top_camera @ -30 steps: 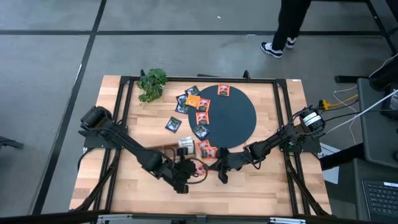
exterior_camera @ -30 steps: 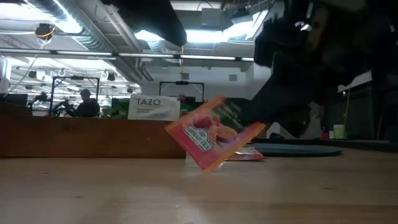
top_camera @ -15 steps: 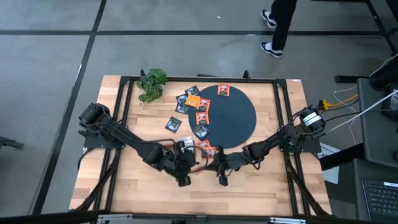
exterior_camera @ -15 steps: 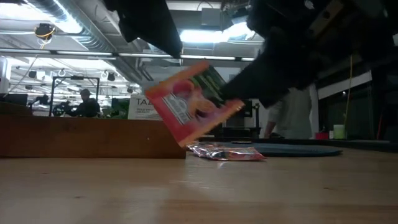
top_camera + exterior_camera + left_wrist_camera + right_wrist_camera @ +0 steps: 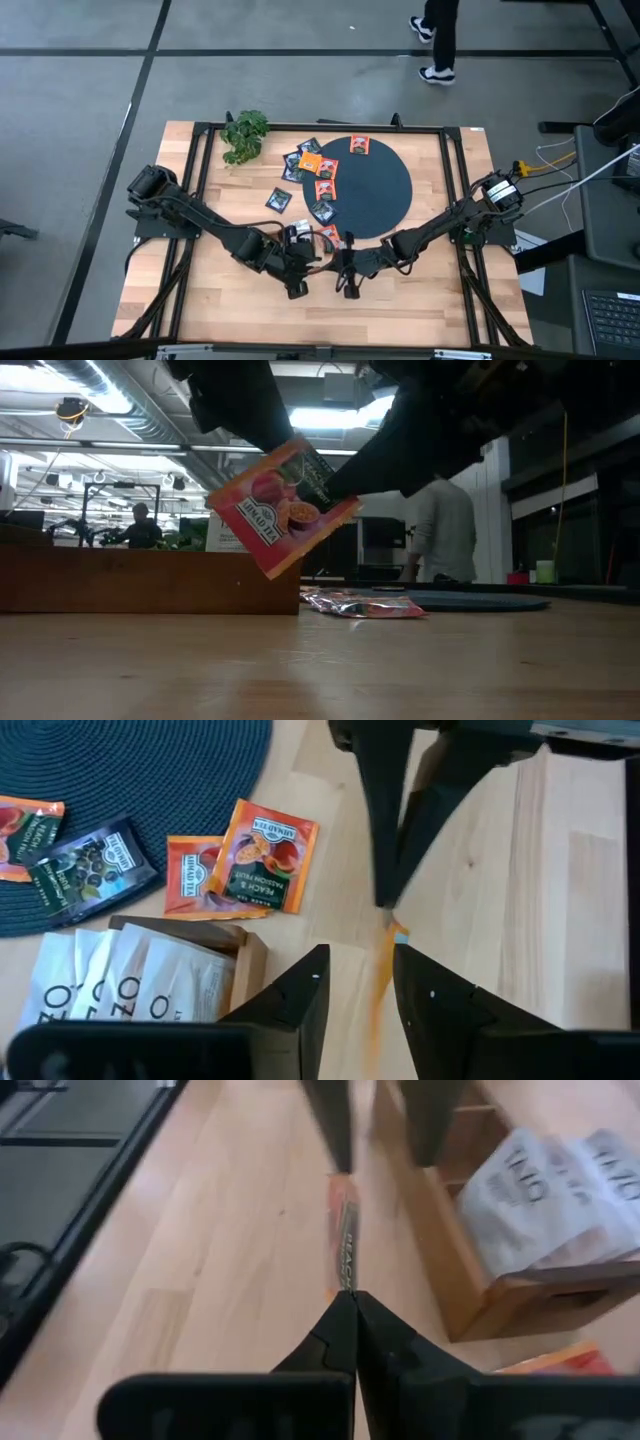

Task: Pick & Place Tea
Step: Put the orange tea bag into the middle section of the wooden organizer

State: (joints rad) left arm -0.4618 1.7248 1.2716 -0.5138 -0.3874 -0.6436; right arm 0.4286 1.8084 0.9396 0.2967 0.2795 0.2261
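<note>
A red-and-orange tea sachet (image 5: 280, 505) hangs in the air above the table's near middle, with my right gripper (image 5: 350, 1295) shut on it. In the right wrist view it shows edge-on (image 5: 345, 1240). My left gripper (image 5: 360, 952) is open, one finger on each side of the sachet's thin edge (image 5: 380, 975); I cannot tell whether either finger touches it. In the high view the two grippers face each other, left (image 5: 297, 287) and right (image 5: 345, 285). More tea sachets (image 5: 322, 185) lie on and beside the dark round mat (image 5: 375, 185). My right gripper pinches the sachet's edge (image 5: 346, 1277) between its two shut fingers. It comes from the table's right, slanting downward. The sachet stands out from the fingertips toward the left gripper, tilted on one corner (image 5: 275, 568) and lifted clear of the table.
The wooden tray (image 5: 245, 960) holding white sachets (image 5: 120, 985) stands just beyond the grippers. Two sachets (image 5: 245, 860) lie on the wood by the mat's edge. A green plant (image 5: 245, 135) sits at the far left. A person (image 5: 437, 40) walks beyond the table.
My right gripper has risen and rolled, moving slightly toward the table's left with the sachet. The sachet, whose lower corner was close to the table, now hangs higher and has turned about, its printed face more upright.
</note>
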